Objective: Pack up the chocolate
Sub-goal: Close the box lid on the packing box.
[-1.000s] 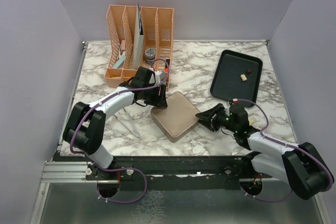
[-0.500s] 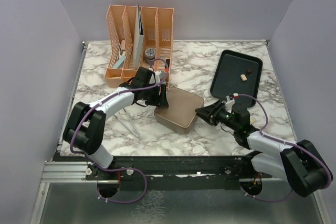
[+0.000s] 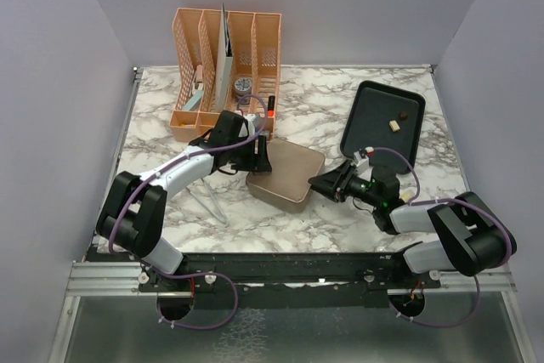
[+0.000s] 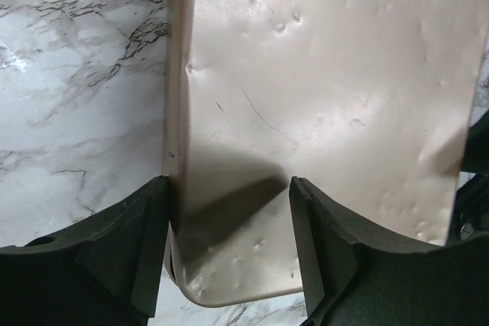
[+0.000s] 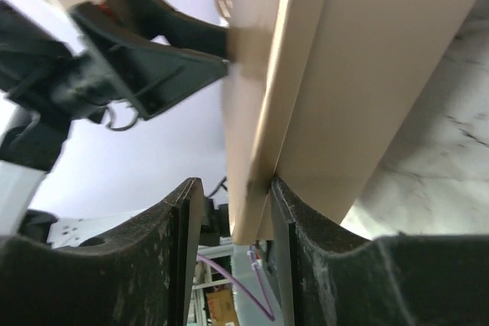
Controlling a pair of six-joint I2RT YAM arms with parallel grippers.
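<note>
- The gold tin (image 3: 287,174) is sitting tilted near the middle of the marble table (image 3: 314,108), with one arm at each end of it.
- The left gripper (image 3: 261,159) is reaching down at the tin's far-left corner.
- In the left wrist view its fingers (image 4: 145,250) are standing moderately apart over the tin's dented gold face. One is running alongside the side wall and the other is crossing in front of the face (whether they are pressing on the metal or only hovering, I cannot tell).
- The right gripper (image 3: 323,185) is meeting the tin's right corner, coming in low from the near side.
- In the right wrist view its fingers (image 5: 286,223) are standing narrow. The tin's rim is lying between them, with one finger against the tin's side wall and the other standing clear of it.
- The chocolate (image 3: 393,125) is lying in the black tray (image 3: 370,129) at the table's far right. It is showing as two small pieces, a cream one and a dark one just beside it.
- Both pieces are resting well apart from the tin and from both grippers (the tray's near corner is coming close to the right arm's wrist).
- A peach desk organiser (image 3: 225,48) is standing at the far-left edge of the table, just behind the left gripper.
</note>
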